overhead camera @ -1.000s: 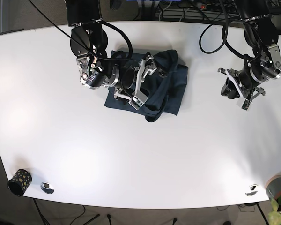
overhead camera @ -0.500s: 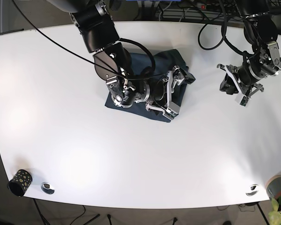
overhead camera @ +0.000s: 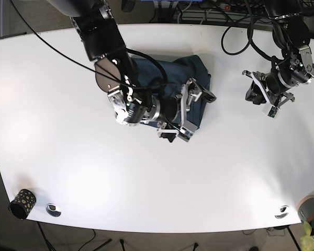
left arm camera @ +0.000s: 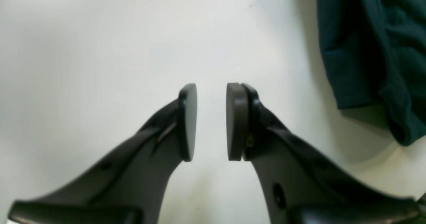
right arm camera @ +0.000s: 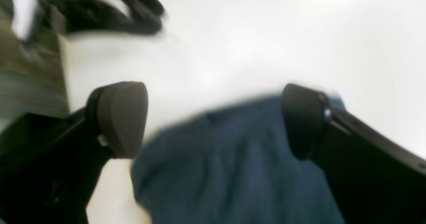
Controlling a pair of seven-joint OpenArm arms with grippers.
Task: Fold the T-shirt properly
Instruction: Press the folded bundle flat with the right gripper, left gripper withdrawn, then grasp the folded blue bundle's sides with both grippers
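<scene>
Dark navy T-shirt (overhead camera: 191, 78) lies bunched at about 12 o'clock of the white surface (overhead camera: 157, 178), one garment only, partly covered by the right arm. Right gripper (overhead camera: 191, 112) fingers spread wide apart over the shirt's 3 o'clock edge; in the right wrist view the two pads (right arm camera: 121, 117) stand far from each other with blue cloth (right arm camera: 233, 164) between and below them, neither pad clearly pinching it. That view is blurred, so contact can't be told. Right arm reaches in from 11 o'clock, elbow bent, wrist held well above the shirt and pointing toward 3 o'clock.

Left gripper (overhead camera: 266, 99) at 2 o'clock of the surface, well apart from the shirt. Left wrist view: two fingers (left arm camera: 188, 120) nearly together, a narrow gap between the pads, nothing held, bare surface (left arm camera: 100, 51) under them. Shirt's edge (left arm camera: 372, 51) shows at 2 o'clock of that view, clear of the fingers. Left arm comes down from 1 o'clock, wrist tilted toward 8 o'clock.

Count: two arms, two grippers, one shirt. Also one small dark patterned cup (overhead camera: 22, 203) at 8 o'clock edge, two round metal fittings (overhead camera: 53, 209) near the 6 o'clock edge, one at each end.
</scene>
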